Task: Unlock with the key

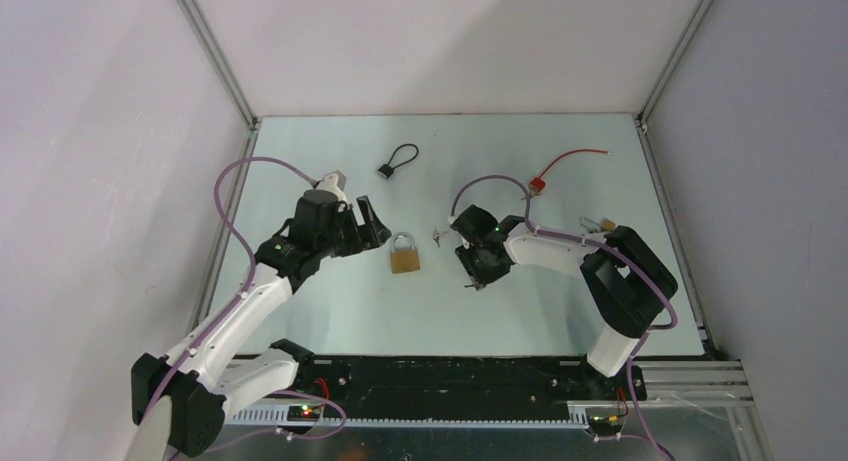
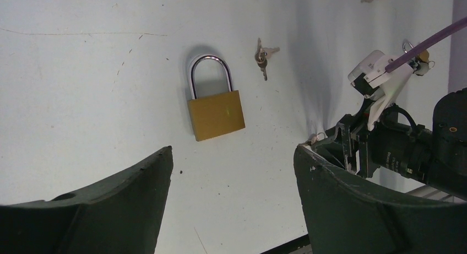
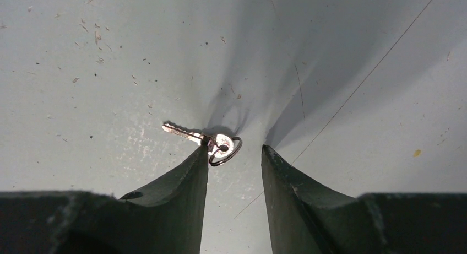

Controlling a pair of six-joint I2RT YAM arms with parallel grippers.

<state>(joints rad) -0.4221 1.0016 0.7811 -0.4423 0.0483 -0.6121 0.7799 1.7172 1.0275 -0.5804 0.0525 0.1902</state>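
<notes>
A brass padlock [image 1: 404,256] with a closed steel shackle lies flat mid-table; it also shows in the left wrist view [image 2: 216,113]. My left gripper [image 1: 375,228] is open and empty just left of the padlock, its fingers [image 2: 137,193] wide apart well above the table. A small silver key [image 3: 190,135] on a ring lies on the table touching the tip of my right gripper's left finger [image 3: 182,188]. My right gripper [image 3: 235,152] is open, pointing down at the table to the right of the padlock [image 1: 478,277]. A second bunch of keys [image 1: 440,236] [image 2: 262,55] lies between the padlock and the right arm.
A small black cable lock [image 1: 397,161] lies at the back centre. A red cable lock [image 1: 548,176] lies at the back right. A small brass item [image 1: 603,223] sits by the right arm's elbow. Metal frame rails [image 1: 222,236] edge the table on both sides.
</notes>
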